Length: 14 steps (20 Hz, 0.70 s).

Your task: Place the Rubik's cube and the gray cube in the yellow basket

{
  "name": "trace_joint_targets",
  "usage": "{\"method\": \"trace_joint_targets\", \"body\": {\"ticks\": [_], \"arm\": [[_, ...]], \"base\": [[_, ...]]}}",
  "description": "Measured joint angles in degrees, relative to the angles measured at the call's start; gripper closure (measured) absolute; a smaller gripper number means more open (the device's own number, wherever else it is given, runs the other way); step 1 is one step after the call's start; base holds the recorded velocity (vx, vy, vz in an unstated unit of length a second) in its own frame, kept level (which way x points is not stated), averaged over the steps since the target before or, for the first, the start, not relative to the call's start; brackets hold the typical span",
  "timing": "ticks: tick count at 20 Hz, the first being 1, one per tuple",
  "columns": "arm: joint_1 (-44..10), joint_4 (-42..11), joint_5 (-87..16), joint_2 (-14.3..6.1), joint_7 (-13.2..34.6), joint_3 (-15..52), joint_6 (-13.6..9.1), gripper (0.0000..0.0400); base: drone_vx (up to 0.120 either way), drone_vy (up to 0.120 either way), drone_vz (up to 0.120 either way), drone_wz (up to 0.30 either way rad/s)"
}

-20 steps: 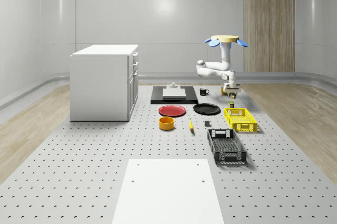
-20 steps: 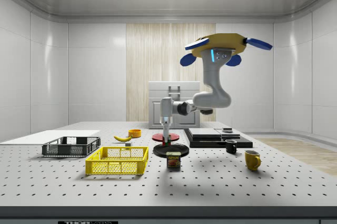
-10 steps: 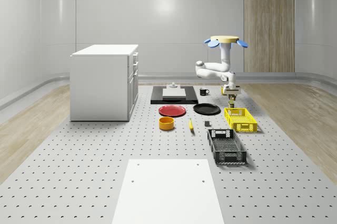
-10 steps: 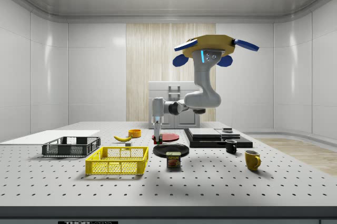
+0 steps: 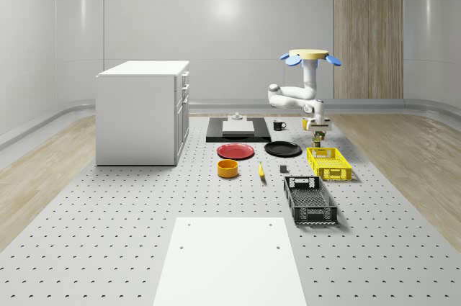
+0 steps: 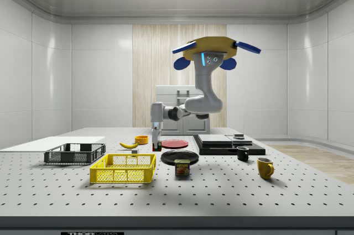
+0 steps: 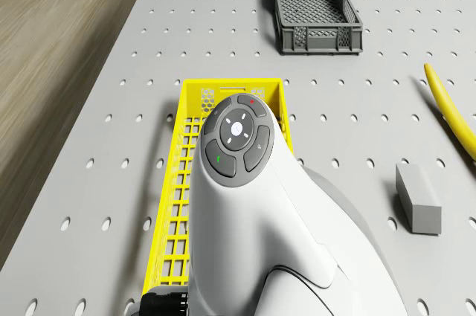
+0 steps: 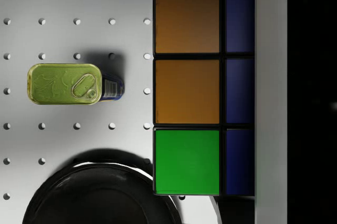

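The drone hovers above the table, near the yellow basket's end that faces the side view's right. Its arm reaches down, and the gripper is shut on the Rubik's cube, which shows orange, green and blue tiles. The cube hangs above the table just past that basket end, over the black plate's edge. In the whole-scene view the gripper hangs over the far end of the yellow basket. The gray cube lies on the table beside the yellow basket.
A green-lidded can stands by the black plate. Around them are a black basket, banana, orange bowl, red plate, two mugs, a black slab and a white cabinet.
Drone, arm and gripper have moved toward the side view's left with the Rubik's cube, from above the black plate to the yellow basket's end. The cube has risen slightly.
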Motion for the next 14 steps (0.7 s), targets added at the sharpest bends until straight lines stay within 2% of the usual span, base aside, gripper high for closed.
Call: {"method": "trace_joint_targets", "body": {"ticks": [14], "arm": [[-0.12, 0.02, 0.20, -0.50, 0.09, 0.06, 0.47, 0.0075]], "base": [[0.120, 0.000, 0.000, 0.000]]}}
